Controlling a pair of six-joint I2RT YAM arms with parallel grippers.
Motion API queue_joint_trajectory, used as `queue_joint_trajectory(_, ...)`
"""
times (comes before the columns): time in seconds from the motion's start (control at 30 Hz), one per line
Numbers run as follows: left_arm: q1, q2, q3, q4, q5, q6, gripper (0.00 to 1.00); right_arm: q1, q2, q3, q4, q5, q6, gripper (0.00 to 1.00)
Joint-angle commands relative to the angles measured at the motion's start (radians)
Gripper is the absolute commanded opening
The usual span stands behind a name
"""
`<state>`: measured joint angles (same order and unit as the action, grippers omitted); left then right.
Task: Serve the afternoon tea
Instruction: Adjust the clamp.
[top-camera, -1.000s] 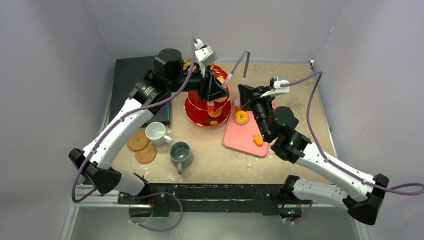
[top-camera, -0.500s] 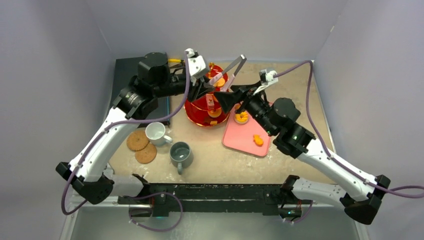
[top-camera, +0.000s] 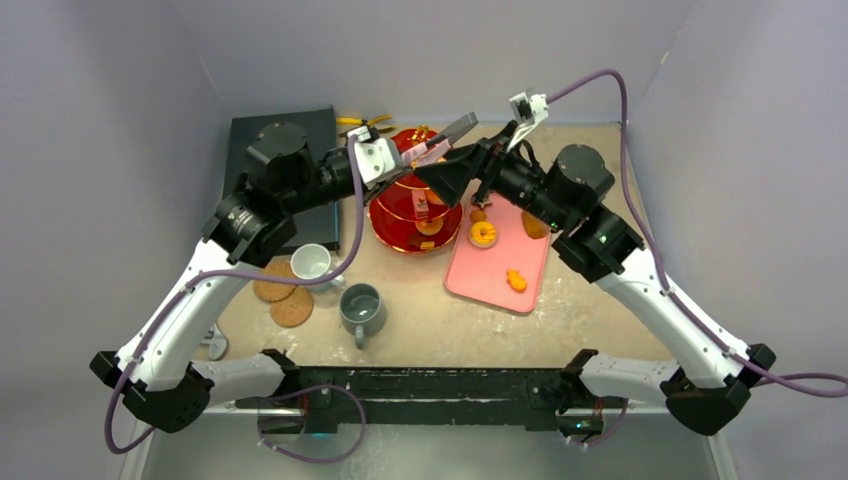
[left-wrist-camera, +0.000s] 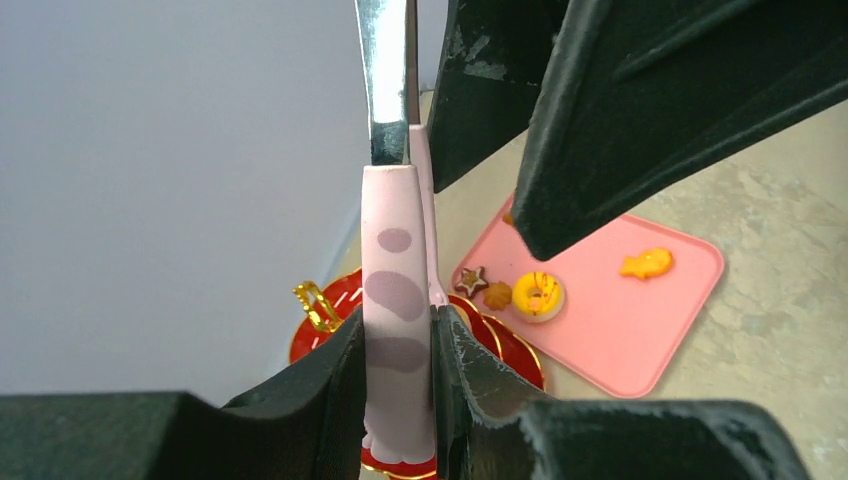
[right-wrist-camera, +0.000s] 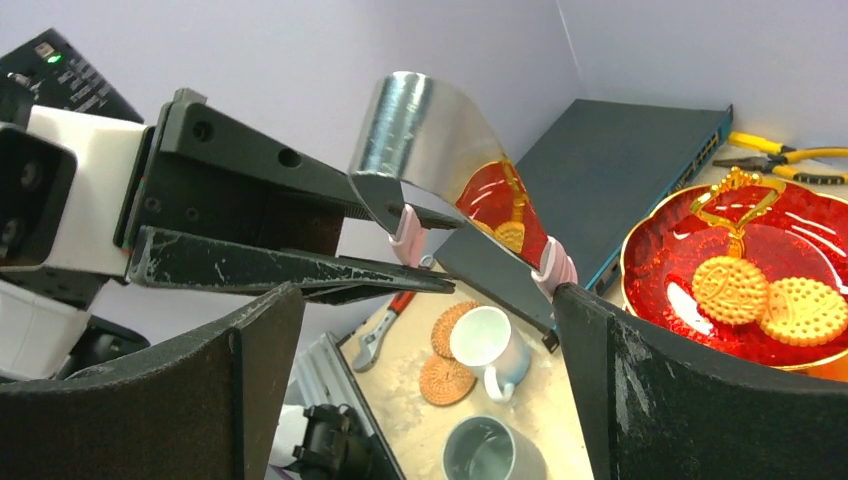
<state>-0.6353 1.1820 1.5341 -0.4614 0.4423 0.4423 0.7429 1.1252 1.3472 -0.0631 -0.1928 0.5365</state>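
Metal tongs (left-wrist-camera: 398, 300) with pink spotted tips hang above the red three-tier stand (top-camera: 415, 215). My left gripper (left-wrist-camera: 398, 370) is shut on one pink leg. My right gripper (right-wrist-camera: 430, 380) faces it, open wide, its fingers either side of the tongs (right-wrist-camera: 430, 140) without gripping. Two round biscuits (right-wrist-camera: 732, 290) lie on the stand's top tier. A donut (top-camera: 483, 233) and a fish biscuit (top-camera: 516, 280) rest on the pink tray (top-camera: 500, 265). The white mug (top-camera: 312, 264) and grey mug (top-camera: 361, 308) stand beside two cork coasters (top-camera: 275, 282).
A dark flat slab (top-camera: 290, 140) lies at the back left with yellow-handled pliers (top-camera: 360, 123) beside it. A wrench (right-wrist-camera: 380, 330) lies near the table's left edge. A star biscuit (left-wrist-camera: 470, 280) sits on the tray.
The right gripper has opened and let go of the tongs. The left gripper has closed on them. Both wrists have risen and swung to the left over the stand.
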Motion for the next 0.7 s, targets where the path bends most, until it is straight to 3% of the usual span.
queue_joint_trajectory(0.0,-0.002,-0.004,-0.006,0.081,-0.031,0.042,0.00,0.008,0.038,0.110,-0.086,0.013,0.035,0.99)
queue_joint_trajectory(0.43,-0.036,0.008,-0.015,0.072,-0.064,0.103,0.00,0.067,0.193,0.318,-0.221,0.178,0.052,0.98)
queue_joint_trajectory(0.67,-0.041,0.004,-0.017,0.053,-0.051,0.117,0.00,0.072,0.200,0.309,-0.230,0.212,0.043,0.84)
